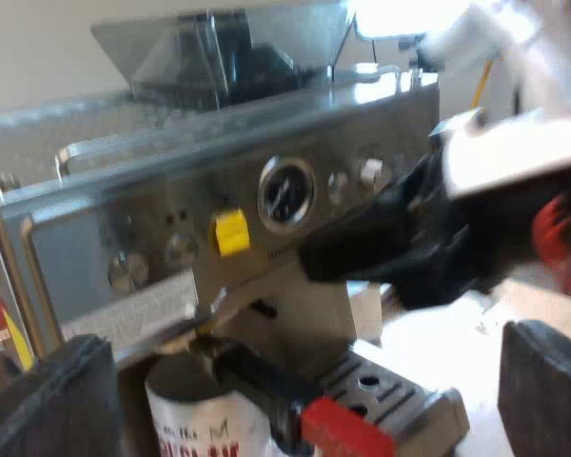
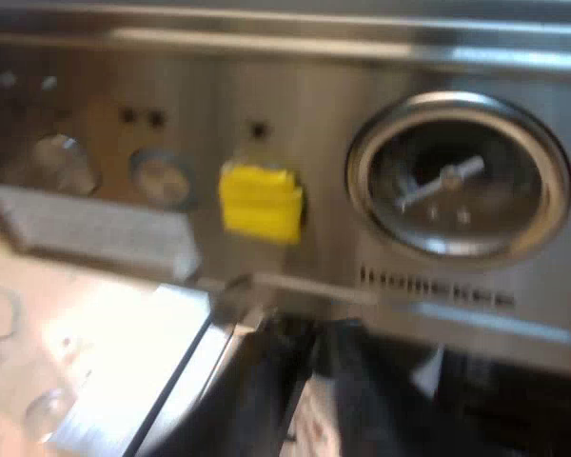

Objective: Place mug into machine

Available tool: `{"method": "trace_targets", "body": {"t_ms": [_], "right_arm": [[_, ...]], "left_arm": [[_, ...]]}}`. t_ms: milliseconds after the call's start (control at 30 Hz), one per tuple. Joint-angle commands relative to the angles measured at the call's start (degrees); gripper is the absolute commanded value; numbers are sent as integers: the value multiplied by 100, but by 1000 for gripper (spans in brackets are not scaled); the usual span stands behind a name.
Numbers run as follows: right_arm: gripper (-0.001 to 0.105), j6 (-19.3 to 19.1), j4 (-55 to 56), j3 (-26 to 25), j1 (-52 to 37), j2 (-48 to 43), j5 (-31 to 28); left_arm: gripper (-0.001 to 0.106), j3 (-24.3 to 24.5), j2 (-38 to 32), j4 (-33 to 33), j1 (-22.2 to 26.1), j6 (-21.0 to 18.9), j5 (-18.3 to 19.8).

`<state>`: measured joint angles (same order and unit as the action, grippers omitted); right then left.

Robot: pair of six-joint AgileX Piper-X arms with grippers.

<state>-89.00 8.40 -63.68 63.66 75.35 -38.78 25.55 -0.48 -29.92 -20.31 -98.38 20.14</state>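
Glare whitens the espresso machine [image 1: 171, 219] along its top — light seemingly overhead — shadow beneath its front.

A dark holder handle [image 1: 262, 381] ends in red.

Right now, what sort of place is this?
Probably a coffee-making station: an espresso machine with a bean hopper on top, a pressure gauge on its front, and a mug beneath its metal holder.
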Motion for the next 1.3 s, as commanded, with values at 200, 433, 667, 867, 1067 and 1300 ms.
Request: {"method": "trace_targets", "body": {"t_ms": [200,433,667,867,1067,1300], "right_arm": [[74,49,1003,-48,2,-795,437],[74,-727,1566,-48,-160,-1496,631],[74,-611,2387,-48,-1451,-2164,1391],[74,-783,3003,-48,-3137,-2751,2184],[74,-1103,3397,-48,-4901,-3054,3274],[74,-1712,3425,257,-6880,-3484,4143]], "left_arm": [[81,-33,-101,75,-16,-67,2],[81,706,594,-254,-16,-493,-1054],[81,1345,1695,391,-16,-1226,-1002],[81,1585,2299,455,296,-1099,-1136],[81,1609,2535,447,1216,-843,-1079],[81,1832,2443,171,2020,-290,-941]]}}
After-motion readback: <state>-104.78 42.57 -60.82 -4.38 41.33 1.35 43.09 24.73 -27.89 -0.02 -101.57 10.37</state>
